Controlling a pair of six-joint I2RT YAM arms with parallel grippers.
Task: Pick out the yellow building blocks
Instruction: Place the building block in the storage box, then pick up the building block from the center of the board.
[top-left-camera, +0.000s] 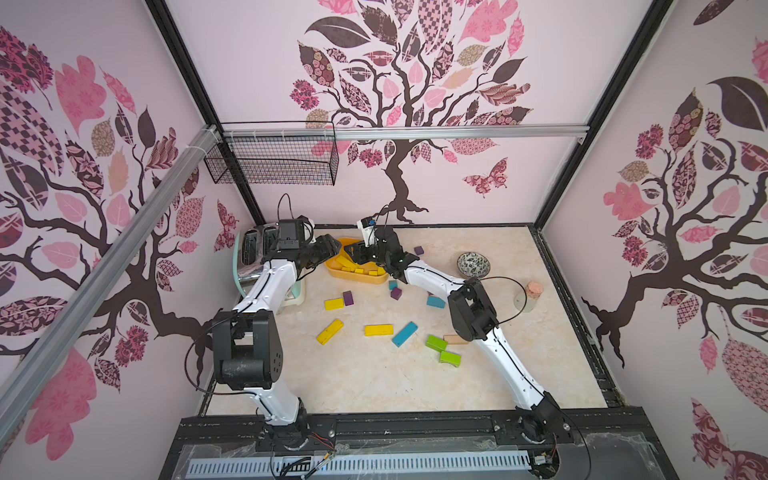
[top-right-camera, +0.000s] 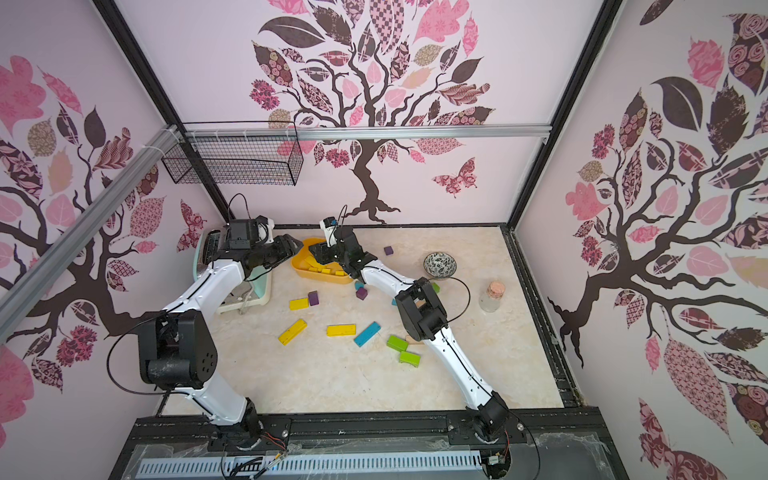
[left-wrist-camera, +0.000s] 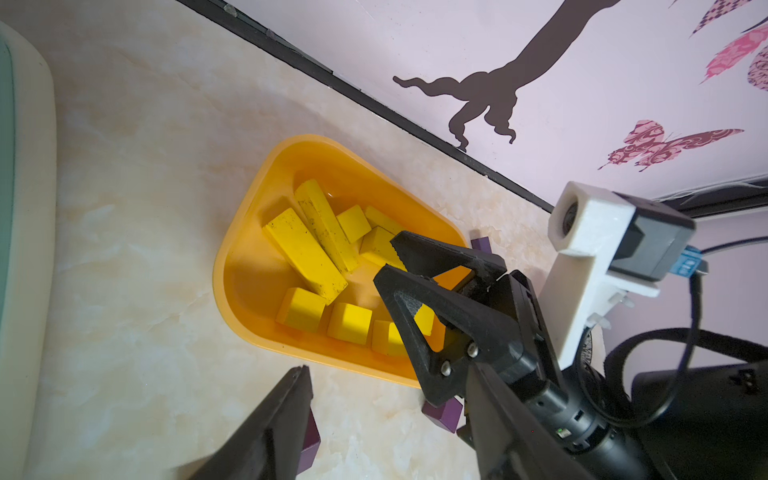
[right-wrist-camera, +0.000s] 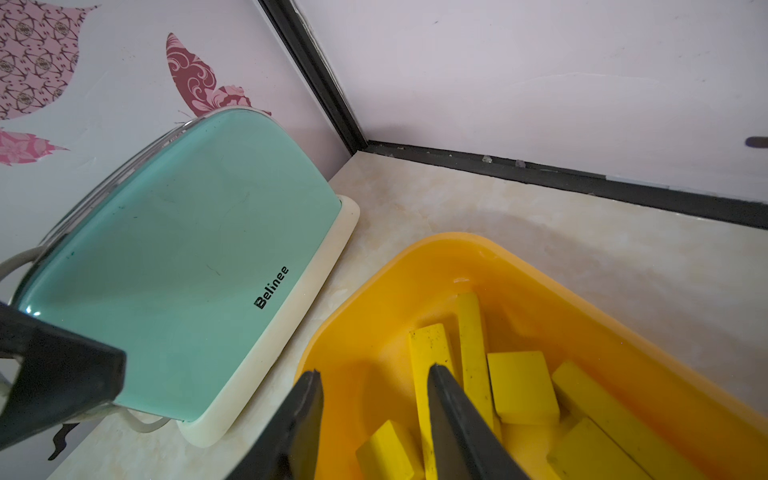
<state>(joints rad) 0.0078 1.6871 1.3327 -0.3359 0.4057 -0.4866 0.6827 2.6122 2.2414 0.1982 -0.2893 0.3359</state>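
At 12 o'clock, back edge of counter (top-left-camera: 374, 382), right tool (right-wrist-camera: 374, 372) hangs parted, empty, over orange tub (left-wrist-camera: 249, 232) holding bright yellow building blocks (left-wrist-camera: 307, 249); left tool (top-right-camera: 293, 245) gapes beside it. Three yellow bars (top-left-camera: 378, 330) lie loose toward 6.

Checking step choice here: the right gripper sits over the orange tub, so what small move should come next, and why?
Probably lift the right gripper straight up, clear of the orange tub. Its jaws stand apart with nothing between them, yellow blocks already lie in the tub, and three yellow bars lie loose on the table.
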